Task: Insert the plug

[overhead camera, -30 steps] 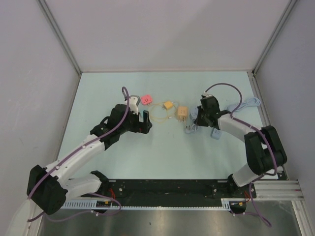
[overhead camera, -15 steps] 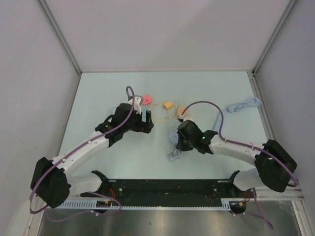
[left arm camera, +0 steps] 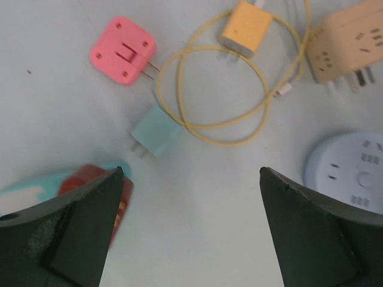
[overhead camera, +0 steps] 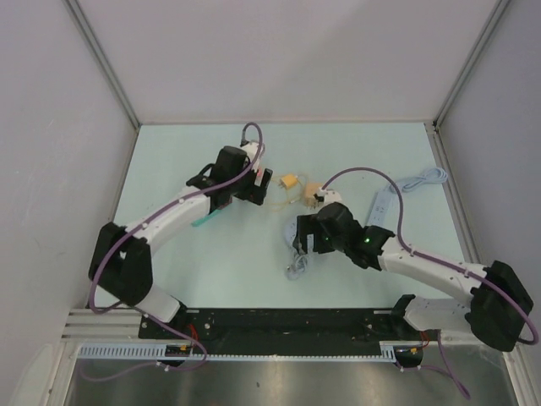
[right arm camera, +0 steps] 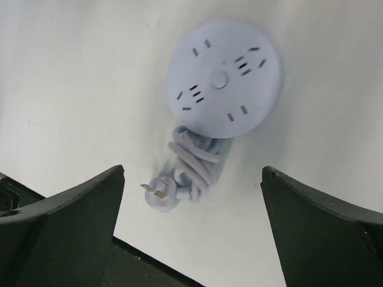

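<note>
In the left wrist view, a pale blue plug (left arm camera: 157,131) lies prongs down-left on the table, beside a pink plug (left arm camera: 122,51) and an orange plug (left arm camera: 245,28) with a looped yellow cable (left arm camera: 239,134). My left gripper (left arm camera: 191,173) hovers open just short of the pale blue plug, holding nothing. The round pale blue socket (right arm camera: 224,78) lies face up, with its bundled cord (right arm camera: 197,158) and own plug (right arm camera: 160,194) beside it. Open and empty, my right gripper (right arm camera: 192,170) hangs above that cord. From above, the left gripper (overhead camera: 258,186) and right gripper (overhead camera: 303,241) are near mid-table.
A beige multi-socket adapter (left arm camera: 350,45) lies right of the orange plug. A red and teal item (left arm camera: 90,182) sits by my left finger. A white power strip (overhead camera: 378,205) and its pale cable (overhead camera: 418,180) lie at the back right. Walls enclose the table.
My right gripper carried the round socket from the back right to mid-table, then opened and let it go. My left arm swung toward the back, over the small plugs.
</note>
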{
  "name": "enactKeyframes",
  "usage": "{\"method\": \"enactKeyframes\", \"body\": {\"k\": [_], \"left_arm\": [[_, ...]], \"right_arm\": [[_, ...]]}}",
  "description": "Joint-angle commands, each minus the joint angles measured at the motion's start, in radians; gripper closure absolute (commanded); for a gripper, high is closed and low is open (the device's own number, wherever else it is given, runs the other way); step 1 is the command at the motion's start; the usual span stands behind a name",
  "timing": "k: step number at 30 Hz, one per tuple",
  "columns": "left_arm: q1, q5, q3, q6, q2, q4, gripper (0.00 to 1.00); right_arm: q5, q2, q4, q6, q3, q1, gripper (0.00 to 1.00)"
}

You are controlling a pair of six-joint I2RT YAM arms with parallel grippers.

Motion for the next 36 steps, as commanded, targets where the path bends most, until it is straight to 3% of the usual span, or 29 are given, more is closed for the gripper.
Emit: {"method": "enactKeyframes", "body": {"k": [1,14,24,30,36], "left_arm": [[0.058,0.022,0.165,0.228,0.146,-0.062,0.01],[0.145,0.086,0.311,0.533,0.404,-0.161,0.07],[0.15,0.189,0.394,0.598,0.533,-0.251,0.18],[0.15,0.224,0.415,0.617,0.568,-0.322,0.36],[0.15,0.299,0.42,0.6,0.512,-0.352,0.69]], "right_arm": [[0.058,-0.107,-0.083,-0.079,0.018,-0.081,0.0],[0.009,-0.21,-0.149,-0.182,0.015,-0.259,0.0],[-0.04,-0.182,-0.144,-0.208,0.01,-0.31,0.0],[-0.05,-0.184,-0.152,-0.202,0.008,-0.325,0.0],[-0.077,-0.219,-0.152,-0.208,0.008,-0.328,0.0]]}}
